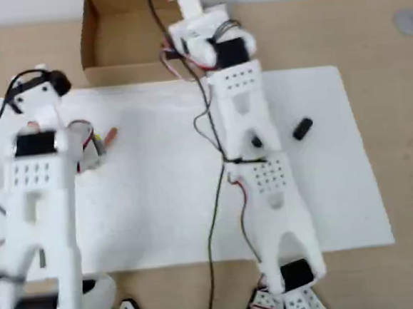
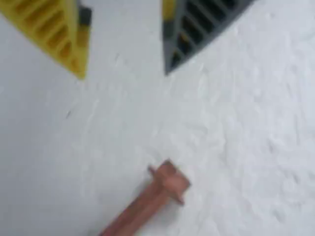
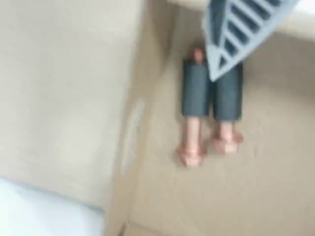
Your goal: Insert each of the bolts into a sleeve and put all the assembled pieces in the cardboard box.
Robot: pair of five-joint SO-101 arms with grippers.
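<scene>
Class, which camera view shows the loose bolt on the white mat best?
The left wrist view: the bolt lies close, its flanged head clear. In the high view the bolt is a small speck beside an arm. The right wrist view looks into the cardboard box instead.

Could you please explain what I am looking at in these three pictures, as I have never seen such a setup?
These are two small white robot arms, a left arm and a right arm, at a table. The high view looks down from above; the other two come from cameras on the wrists. The left gripper is open, holding nothing, close to a copper bolt lying on the white mat. A black sleeve lies on the mat too. The right arm stretches to the cardboard box, where its wrist view shows two assembled pieces, bolts inside sleeves, side by side.
</scene>
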